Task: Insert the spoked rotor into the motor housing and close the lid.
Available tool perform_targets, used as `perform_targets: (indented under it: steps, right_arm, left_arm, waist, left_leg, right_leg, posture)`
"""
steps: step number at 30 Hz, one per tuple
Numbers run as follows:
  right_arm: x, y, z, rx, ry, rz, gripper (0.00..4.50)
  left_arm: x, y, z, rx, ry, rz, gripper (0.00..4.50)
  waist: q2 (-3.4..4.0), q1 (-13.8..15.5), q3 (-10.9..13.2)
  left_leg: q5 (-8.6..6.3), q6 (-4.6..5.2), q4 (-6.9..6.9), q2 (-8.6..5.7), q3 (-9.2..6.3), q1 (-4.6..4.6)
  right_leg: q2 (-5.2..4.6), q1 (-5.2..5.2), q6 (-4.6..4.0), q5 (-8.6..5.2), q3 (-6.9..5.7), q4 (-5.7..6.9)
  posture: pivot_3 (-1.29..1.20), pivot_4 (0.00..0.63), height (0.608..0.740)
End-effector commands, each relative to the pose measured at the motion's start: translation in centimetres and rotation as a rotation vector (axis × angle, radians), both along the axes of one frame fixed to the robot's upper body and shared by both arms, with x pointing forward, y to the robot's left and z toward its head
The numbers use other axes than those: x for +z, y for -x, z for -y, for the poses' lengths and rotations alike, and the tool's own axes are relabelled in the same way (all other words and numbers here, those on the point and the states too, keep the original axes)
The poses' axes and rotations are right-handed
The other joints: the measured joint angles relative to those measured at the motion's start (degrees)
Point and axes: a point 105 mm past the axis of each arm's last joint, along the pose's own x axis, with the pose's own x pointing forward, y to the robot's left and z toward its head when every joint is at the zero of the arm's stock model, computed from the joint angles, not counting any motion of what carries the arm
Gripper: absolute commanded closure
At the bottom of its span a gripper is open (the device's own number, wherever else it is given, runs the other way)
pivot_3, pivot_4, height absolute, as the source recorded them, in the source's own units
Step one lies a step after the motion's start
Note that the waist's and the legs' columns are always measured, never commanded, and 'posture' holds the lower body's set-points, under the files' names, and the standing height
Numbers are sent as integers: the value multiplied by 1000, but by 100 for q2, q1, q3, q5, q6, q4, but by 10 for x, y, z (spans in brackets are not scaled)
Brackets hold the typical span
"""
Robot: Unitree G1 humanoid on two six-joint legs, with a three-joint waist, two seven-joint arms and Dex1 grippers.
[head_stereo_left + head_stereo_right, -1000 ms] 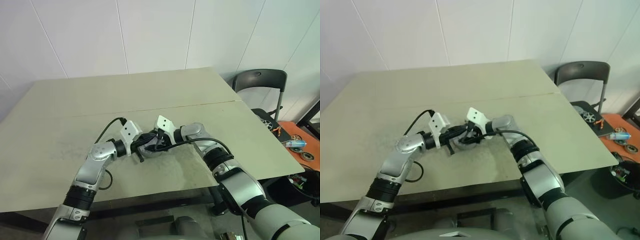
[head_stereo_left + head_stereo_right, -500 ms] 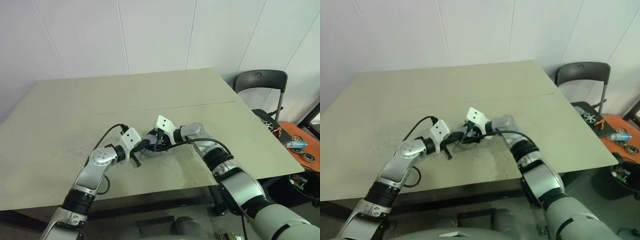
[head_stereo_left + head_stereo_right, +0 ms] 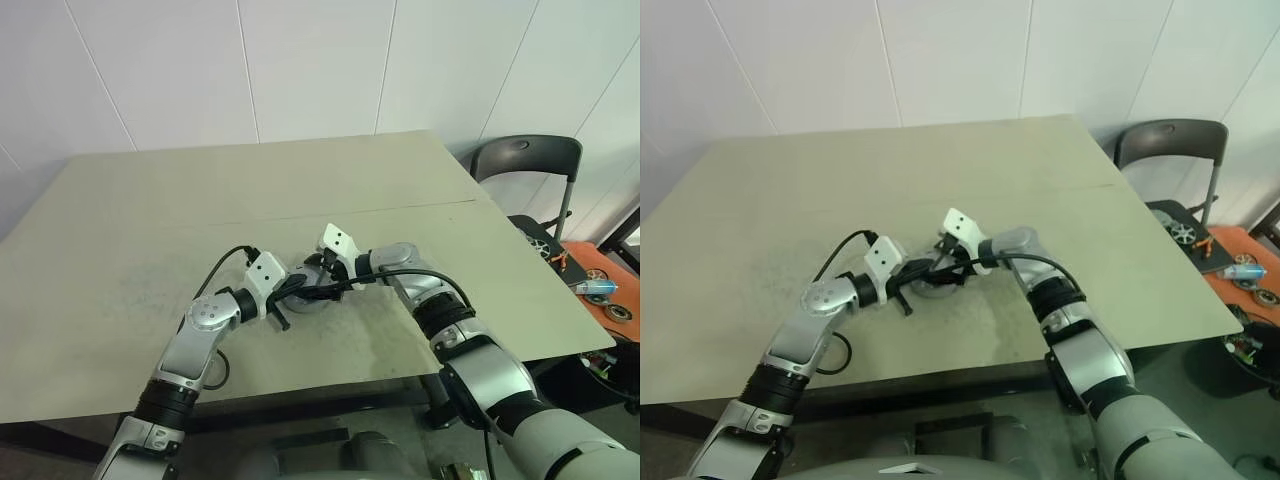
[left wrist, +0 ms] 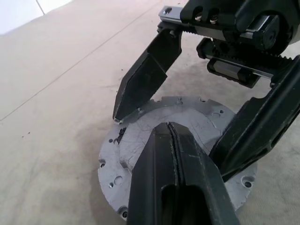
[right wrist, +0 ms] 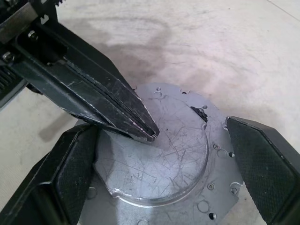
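The lid (image 5: pixel 159 154) lies flat on the motor housing, near the table's front edge. The left gripper (image 5: pixel 150 133) sits over the lid's middle; the right gripper (image 4: pixel 187 126) straddles it. A chair (image 3: pixel 525 165) stands right of the table.

Between my right pincer's (image 5: pixel 154 187) spread fingers lies the lid (image 5: pixel 164 154), bare silver metal, dull rather than polished, its raised round face crossed by many fine scratches and its flat rim dotted with small holes and screws. My right fingers (image 5: pixel 267 159) look like black moulded plastic, their inner pads stippled and matt. The pressed-together fingers of my left pincer (image 4: pixel 171 136), tips over the lid's face, are black too, smooth with a slight sheen and pale scuffs along their edges. Under it all, the table (image 4: pixel 56 70) is a matt beige board, faintly grainy, smudged with grey marks near the lid.
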Motion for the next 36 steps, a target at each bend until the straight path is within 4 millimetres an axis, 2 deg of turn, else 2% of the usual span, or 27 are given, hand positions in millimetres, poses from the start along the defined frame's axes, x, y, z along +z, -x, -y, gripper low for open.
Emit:
perform_targets:
  steps: [1,7,10,14,18,21,26,30,36]
  right_arm:
    - [27,2,4,34,-111,-5,28]
    - [44,8,15,78,-190,-27,28]
    - [49,5,25,41,-224,-69,28]
    - [30,-14,48,-160,-151,-199,28]
    - [9,-6,52,-211,-125,-372,28]
    - [-3,3,46,-206,-114,-450,28]
    - [-4,11,26,-210,-181,-561,28]
    - [-20,15,16,-290,-173,-669,28]
    - [-14,30,-3,-261,-248,-844,28]
  left_arm:
    - [9,-3,-2,8,21,30,4500]
    - [9,-3,-7,20,26,27,4500]
    - [10,-3,-9,21,28,24,4500]
    - [10,0,-8,8,32,17,4500]
    - [9,1,-9,8,34,15,4500]
    - [10,1,-10,10,34,16,4500]
    - [11,0,-12,16,33,19,4500]
    - [10,-1,-14,21,29,17,4500]
    - [11,-1,-15,28,30,21,4500]
  waist:
    - [0,-4,2]
    - [3,-11,5]
    - [3,-8,6]
    - [3,-7,6]
    - [3,-13,6]
    - [6,-13,7]
    - [6,-21,7]
    - [4,-25,5]
    - [3,-38,3]
  left_leg:
    - [0,0,0,0,0,-1]
    - [0,0,-7,-1,2,-9]
    - [0,0,-9,-1,0,-9]
    - [0,0,-5,-3,4,-10]
    - [0,0,-8,-3,3,-9]
    - [0,1,-11,-3,4,-10]
    - [0,1,-7,-3,4,-9]
    - [0,1,-7,-2,3,-5]
    - [0,1,-6,0,2,4]
  right_leg:
    - [0,0,1,-1,0,-1]
    - [2,-13,2,-1,0,-2]
    - [3,-14,2,-1,-2,-2]
    - [0,-12,1,-1,0,-2]
    - [1,-13,-1,-1,0,-2]
    - [3,-16,0,-1,0,-2]
    - [3,-14,2,-1,1,1]
    - [4,-14,2,-1,0,6]
    - [9,-9,1,-1,1,11]
  posture:
    - [0,0,740]
    - [0,0,740]
    - [0,0,740]
    - [0,0,740]
    - [0,0,740]
    - [0,0,740]
    - [0,0,740]
    - [0,0,740]
    - [0,0,740]
